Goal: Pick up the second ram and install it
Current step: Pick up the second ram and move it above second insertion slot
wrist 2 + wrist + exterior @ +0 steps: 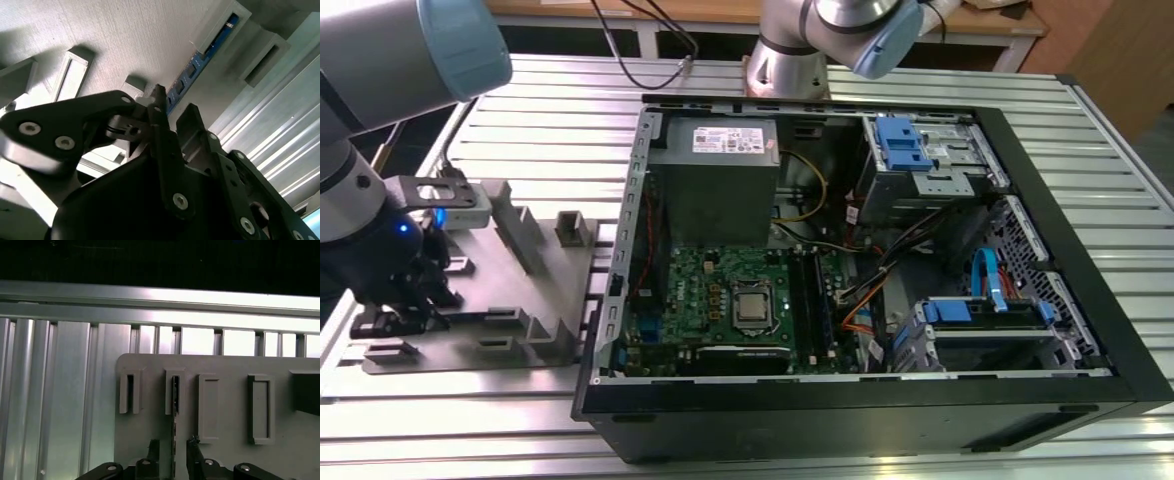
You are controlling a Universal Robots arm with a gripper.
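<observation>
The second ram point(201, 59) is a thin blue-green strip standing on edge in the slotted blocks of a grey holder plate point(225, 365). In the first wrist view the ram point(175, 410) shows edge-on as a dark line. My gripper point(173, 447) is low over the plate and open, one finger on each side of the ram's near end with a gap to both. The two black fingertips point(159, 97) flank the strip in the second wrist view. In the exterior view the gripper point(400, 310) is down at the holder plate point(520, 290), at that view's left.
An open computer case point(854, 400) lies at the exterior view's right, with the green motherboard point(720, 290), long black slots point(807, 300) and grey power-supply box point(714, 190) inside. Upright grey blocks point(520, 235) stand on the plate. Another arm's base point(787, 60) stands behind the case on the slatted metal table point(547, 110).
</observation>
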